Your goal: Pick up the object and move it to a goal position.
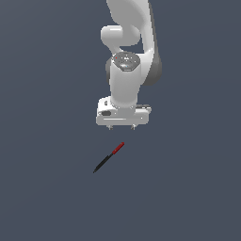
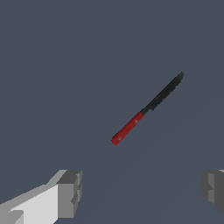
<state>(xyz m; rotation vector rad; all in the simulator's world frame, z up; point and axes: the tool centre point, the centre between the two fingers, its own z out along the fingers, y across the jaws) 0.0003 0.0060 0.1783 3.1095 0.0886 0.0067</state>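
The object is a very thin knife with a black blade and a red handle, lying slanted on the dark grey floor. Its red end points toward my gripper. In the wrist view the knife [image 2: 148,108] lies ahead of the fingers, apart from them. My gripper [image 1: 122,127] hangs on the white arm just above and behind the knife's red end, roughly in line with it in the exterior view. Its two grey fingertips [image 2: 70,192] stand wide apart with nothing between them, so the gripper [image 2: 142,190] is open and empty.
The flat dark grey floor [image 1: 188,188] surrounds the knife on all sides. The white arm body [image 1: 126,70] rises behind the gripper. No goal marker shows in either view.
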